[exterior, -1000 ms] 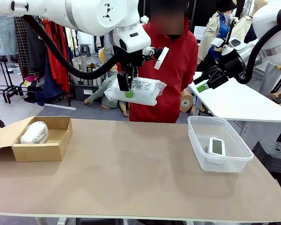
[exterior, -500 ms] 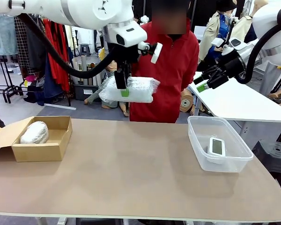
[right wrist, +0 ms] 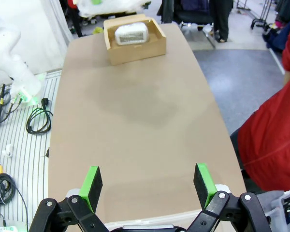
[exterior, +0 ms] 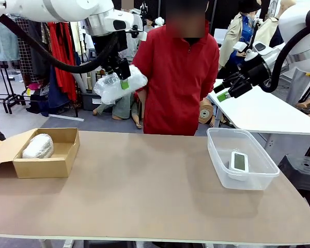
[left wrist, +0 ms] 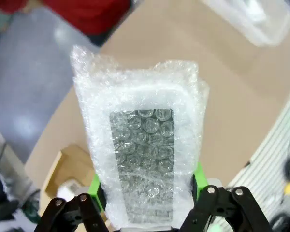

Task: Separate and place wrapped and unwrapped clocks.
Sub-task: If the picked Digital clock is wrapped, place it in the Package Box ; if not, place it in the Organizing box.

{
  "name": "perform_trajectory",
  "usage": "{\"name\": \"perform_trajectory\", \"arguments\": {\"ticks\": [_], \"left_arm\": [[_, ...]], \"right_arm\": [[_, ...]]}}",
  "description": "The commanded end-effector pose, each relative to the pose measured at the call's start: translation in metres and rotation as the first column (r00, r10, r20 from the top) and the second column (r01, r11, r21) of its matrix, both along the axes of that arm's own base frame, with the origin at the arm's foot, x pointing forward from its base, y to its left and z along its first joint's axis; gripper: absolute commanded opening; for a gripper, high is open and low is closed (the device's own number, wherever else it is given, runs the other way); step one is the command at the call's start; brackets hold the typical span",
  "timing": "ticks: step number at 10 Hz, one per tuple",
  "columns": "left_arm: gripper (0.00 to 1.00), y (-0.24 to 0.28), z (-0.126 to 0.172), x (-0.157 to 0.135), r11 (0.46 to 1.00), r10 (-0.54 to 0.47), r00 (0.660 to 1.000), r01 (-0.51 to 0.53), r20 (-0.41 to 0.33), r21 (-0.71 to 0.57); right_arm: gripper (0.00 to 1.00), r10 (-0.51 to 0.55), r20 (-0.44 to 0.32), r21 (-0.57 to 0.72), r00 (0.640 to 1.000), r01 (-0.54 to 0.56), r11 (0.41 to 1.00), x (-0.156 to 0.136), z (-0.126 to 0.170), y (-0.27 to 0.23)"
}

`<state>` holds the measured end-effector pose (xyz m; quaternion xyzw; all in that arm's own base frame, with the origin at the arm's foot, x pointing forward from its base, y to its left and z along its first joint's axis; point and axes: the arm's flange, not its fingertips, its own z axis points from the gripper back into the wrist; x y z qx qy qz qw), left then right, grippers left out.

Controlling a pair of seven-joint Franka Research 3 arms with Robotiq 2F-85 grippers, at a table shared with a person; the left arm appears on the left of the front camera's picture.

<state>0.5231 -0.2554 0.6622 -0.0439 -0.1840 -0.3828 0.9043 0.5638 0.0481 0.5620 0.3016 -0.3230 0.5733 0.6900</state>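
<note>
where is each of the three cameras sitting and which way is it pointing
Front view: fixed on the robot's side, looking across the table at the person; both arms show, the left gripper holding a wrapped clock.
Left wrist view: looks along the left gripper at its wrapped clock, table below.
Right wrist view: looks down over the open right gripper along the table.
Shared: the cardboard box shows in front and right wrist views.
</note>
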Motion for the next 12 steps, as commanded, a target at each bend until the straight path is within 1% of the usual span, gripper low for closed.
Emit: {"name": "perform_trajectory", "arguments": {"ticks": [1, 2, 3, 5, 6, 7, 12], "left_arm": [[0.0, 0.017, -0.004, -0.004, 0.978, 0.207, 0.974, -0.206, 0.092, -0.023], [0.0, 0.03, -0.005, -0.007, 0.961, 0.276, 0.955, -0.276, 0.105, -0.016], [0.0, 0.044, -0.011, -0.009, 0.943, 0.332, 0.94, -0.33, 0.083, -0.035], [0.0, 0.06, -0.017, -0.02, 0.929, 0.367, 0.928, -0.362, 0.061, -0.07], [0.0, 0.064, -0.015, -0.023, 0.935, 0.347, 0.937, -0.342, 0.047, -0.095], [0.0, 0.055, -0.011, -0.001, 0.939, 0.343, 0.938, -0.34, 0.054, -0.045], [0.0, 0.055, -0.011, -0.001, 0.939, 0.343, 0.938, -0.34, 0.054, -0.045]], "right_arm": [[1.0, 0.002, 0.004, 0.0, 1.0, -0.002, 1.0, -0.003, 0.001, 0.001], [1.0, 0.002, 0.004, 0.0, 1.0, -0.002, 1.0, -0.003, 0.001, 0.001], [1.0, 0.002, 0.004, 0.0, 1.0, -0.002, 1.0, -0.003, 0.001, 0.001], [1.0, 0.002, 0.004, 0.0, 1.0, -0.002, 1.0, -0.003, 0.001, 0.001], [1.0, 0.002, 0.004, 0.0, 1.0, -0.002, 1.0, -0.003, 0.001, 0.001], [1.0, 0.002, 0.004, 0.0, 1.0, -0.002, 1.0, -0.003, 0.001, 0.001], [1.0, 0.002, 0.004, 0.0, 1.0, -0.002, 1.0, -0.003, 0.001, 0.001]]}}
